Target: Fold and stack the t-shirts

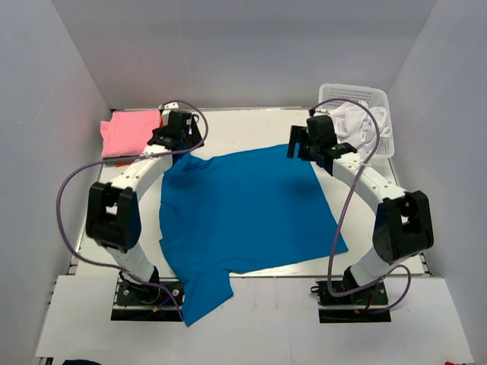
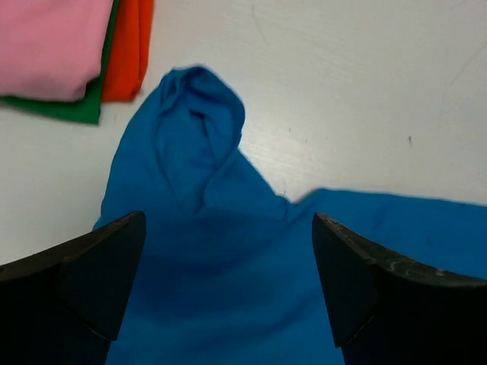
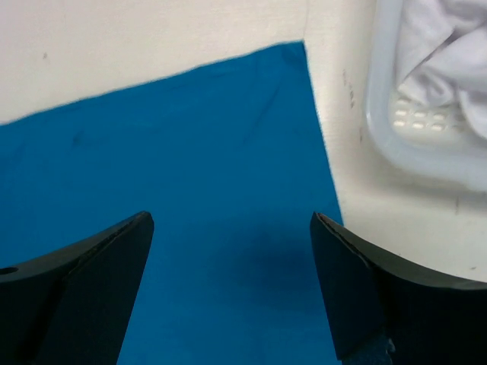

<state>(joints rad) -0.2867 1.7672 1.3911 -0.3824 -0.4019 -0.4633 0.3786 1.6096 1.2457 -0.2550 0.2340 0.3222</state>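
Blue t-shirt (image 1: 243,213) lies spread flat mid-table (image 1: 251,125), roughly square, one sleeve trailing toward 7 o'clock past the near edge between the arm bases. Its 9 o'clock edge is mostly visible in the top view, just right of the left arm. Left gripper (image 2: 228,220) sits at the shirt's 11 o'clock corner, fingers spread wide with nothing between them. Left wrist view shows the other sleeve bunched into a rumpled peak just beyond the fingertips. The pads hover above the cloth. Right gripper (image 3: 230,220) is at the shirt's 1 o'clock corner, fingers also spread and gripping nothing. The cloth under it is flat, a dark shadow between the fingers; the pads hover here too. The folded stack is in the table's 10 o'clock corner, close to the blue shirt's body and near the bunched sleeve. The pink t-shirt (image 1: 129,133) is on top and is almost all the top view shows of the stack. The left wrist view shows an orange-red t-shirt (image 2: 129,46) and a green t-shirt (image 2: 76,110) as edges peeking out under the pink, the stack cut off by the frame's top and left. The white lattice basket (image 1: 354,93) is at 1 o'clock, just beside the blue shirt's corner, holding a crumpled white t-shirt (image 1: 358,122). Right arm and cable partly hide it, and it's blurred and cropped in the right wrist view.
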